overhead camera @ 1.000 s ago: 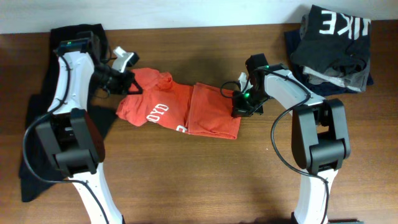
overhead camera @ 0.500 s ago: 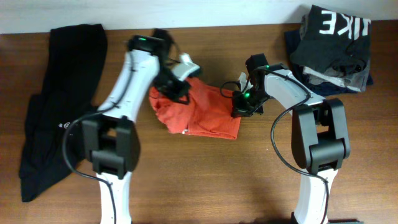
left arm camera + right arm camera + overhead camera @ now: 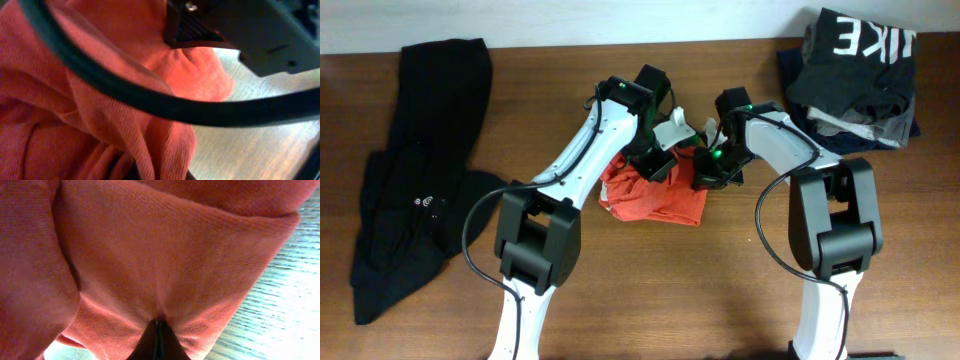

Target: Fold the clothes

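Two tools are seen clamped on the T-shirt: the left tool is pinched on a lifted fold, the right tool on the shirt's right edge. Compared with half a second ago, the left tool is found further right, close beside the right one, and the cloth is bunched shorter. The shirt is laid at centre frame on the counter, its long axis left to right.

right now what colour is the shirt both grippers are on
Red-orange T-shirt, best in right wrist view.
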Controlling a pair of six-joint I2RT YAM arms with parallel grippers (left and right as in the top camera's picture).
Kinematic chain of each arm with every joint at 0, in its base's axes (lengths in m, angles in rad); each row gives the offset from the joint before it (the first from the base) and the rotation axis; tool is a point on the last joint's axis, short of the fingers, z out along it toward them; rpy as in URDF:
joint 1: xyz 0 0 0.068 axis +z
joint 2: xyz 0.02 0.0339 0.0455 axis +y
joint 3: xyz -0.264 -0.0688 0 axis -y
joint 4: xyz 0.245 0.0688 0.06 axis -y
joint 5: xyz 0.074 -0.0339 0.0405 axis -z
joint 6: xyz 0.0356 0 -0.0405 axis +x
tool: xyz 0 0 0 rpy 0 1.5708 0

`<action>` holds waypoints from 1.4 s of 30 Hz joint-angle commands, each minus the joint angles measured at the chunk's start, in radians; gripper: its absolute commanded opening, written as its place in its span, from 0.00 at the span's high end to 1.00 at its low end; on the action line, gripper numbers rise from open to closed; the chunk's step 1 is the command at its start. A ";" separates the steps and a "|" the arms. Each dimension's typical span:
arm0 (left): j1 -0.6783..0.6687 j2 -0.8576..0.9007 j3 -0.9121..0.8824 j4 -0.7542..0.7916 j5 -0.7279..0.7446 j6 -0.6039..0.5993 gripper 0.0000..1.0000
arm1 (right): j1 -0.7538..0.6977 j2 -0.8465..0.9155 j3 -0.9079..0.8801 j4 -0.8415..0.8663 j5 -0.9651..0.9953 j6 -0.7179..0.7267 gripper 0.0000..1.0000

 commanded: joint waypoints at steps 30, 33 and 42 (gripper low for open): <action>-0.009 0.037 0.256 0.048 0.392 -0.115 0.01 | -0.328 -0.165 0.192 -0.093 -0.064 -0.011 0.96; -0.004 0.037 0.411 0.009 0.391 -0.116 0.01 | -0.329 -0.165 0.192 -0.094 -0.064 -0.011 0.96; 0.151 0.037 0.827 -0.020 0.264 -0.373 0.01 | -0.271 -0.165 0.192 -0.119 -0.068 -0.104 0.91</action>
